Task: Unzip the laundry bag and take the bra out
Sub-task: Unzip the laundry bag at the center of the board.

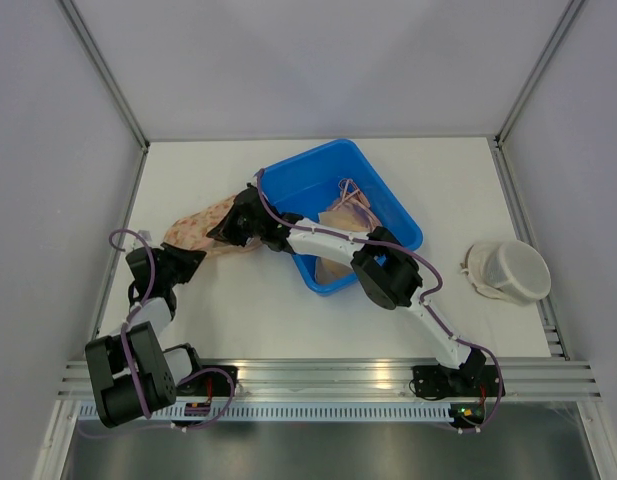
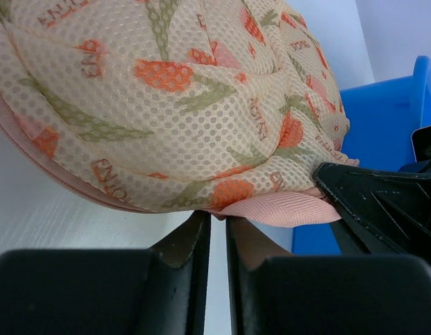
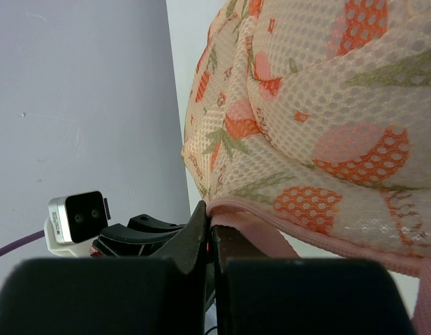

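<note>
A peach mesh laundry bag with orange flowers and green leaves (image 1: pixel 203 226) lies on the white table (image 1: pixel 438 180). It sits just to the left of a blue plastic box (image 1: pixel 303 190), near the box's left corner. The bag looks round and puffy.

The right claw (image 1: pixel 230 228) reaches across the front of the box to the bag's right end. Up close, the right claw (image 3: pixel 210 220) is squeezed tight, and it pinches the pink cloth strip (image 3: pixel 271 234) that runs along the bag's edge.

The left claw (image 1: pixel 198 254) is at the bag's near side. Up close, the left claw (image 2: pixel 216 227) has its two fingers almost together, with a thin gap between them. Its tips are right at the pink strip, but I cannot tell if it has hold of it.

Some tan cloth things (image 1: pixel 343 212) lie in the blue box. A white round tub (image 1: pixel 510 270) sits far off on the right.
</note>
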`<act>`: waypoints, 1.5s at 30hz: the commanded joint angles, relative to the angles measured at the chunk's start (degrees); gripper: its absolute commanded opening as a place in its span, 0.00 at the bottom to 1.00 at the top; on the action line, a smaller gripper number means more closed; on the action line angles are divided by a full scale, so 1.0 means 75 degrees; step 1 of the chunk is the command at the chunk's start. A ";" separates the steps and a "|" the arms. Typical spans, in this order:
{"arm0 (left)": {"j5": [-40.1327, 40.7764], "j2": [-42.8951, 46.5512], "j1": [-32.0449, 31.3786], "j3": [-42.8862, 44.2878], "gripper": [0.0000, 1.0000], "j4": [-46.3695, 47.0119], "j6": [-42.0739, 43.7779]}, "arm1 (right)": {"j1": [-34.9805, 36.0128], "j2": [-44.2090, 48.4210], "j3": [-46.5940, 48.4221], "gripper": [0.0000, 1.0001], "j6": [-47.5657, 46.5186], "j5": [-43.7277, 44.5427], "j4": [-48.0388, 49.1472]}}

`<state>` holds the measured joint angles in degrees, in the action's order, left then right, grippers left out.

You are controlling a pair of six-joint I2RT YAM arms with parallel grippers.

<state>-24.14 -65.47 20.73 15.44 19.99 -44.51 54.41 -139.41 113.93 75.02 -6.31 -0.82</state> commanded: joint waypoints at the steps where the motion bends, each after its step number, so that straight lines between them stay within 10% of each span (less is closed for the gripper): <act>1: 0.0230 -0.0071 -0.0034 0.0296 0.17 0.0101 0.0181 | -0.0001 0.0647 -0.0050 0.00 0.0016 -0.0085 0.0297; 10: 0.0429 -0.0013 -0.0034 0.0542 0.02 -0.0437 0.0169 | -0.0013 0.0659 -0.0062 0.00 -0.0007 -0.0062 0.0320; 45: 0.3546 0.0128 0.0388 0.2288 0.02 -0.5195 0.0216 | -0.0071 -0.0465 0.1096 0.00 -0.1073 0.0442 -0.1237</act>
<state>-3.84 -64.99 22.70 29.19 -14.55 -44.47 54.57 -140.77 117.67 69.32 -4.91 -7.55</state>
